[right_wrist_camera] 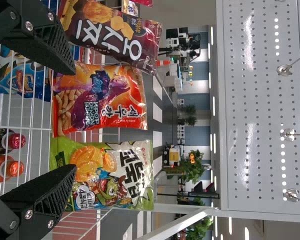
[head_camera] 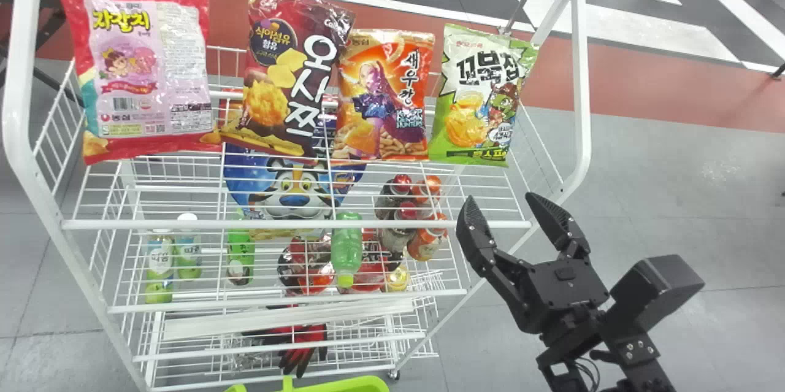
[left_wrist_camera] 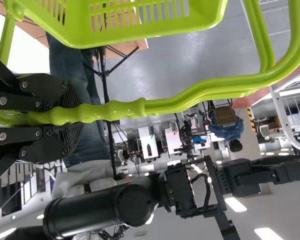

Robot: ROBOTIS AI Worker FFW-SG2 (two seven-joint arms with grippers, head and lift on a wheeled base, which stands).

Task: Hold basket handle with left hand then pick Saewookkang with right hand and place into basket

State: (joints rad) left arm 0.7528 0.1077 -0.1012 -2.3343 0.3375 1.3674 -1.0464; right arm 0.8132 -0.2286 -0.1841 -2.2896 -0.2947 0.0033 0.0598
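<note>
Right gripper (head_camera: 500, 198), fingers spread, is hanging by the rack (head_camera: 581, 85); left gripper (left_wrist_camera: 71, 116) is pinching the basket handle (left_wrist_camera: 125, 109). Picking is coming up, and the orange snack bag (head_camera: 383, 97), sitting on the top shelf (head_camera: 122, 224), is needing a centred reach.

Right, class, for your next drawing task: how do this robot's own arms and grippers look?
The right arm is black, with boxy, round-edged housings, small silver screws and thin black cables looping beside it. The right gripper has two black, tapering fingers with textured inner faces. The left gripper is black too, with silver bolts and textured pads.
</note>
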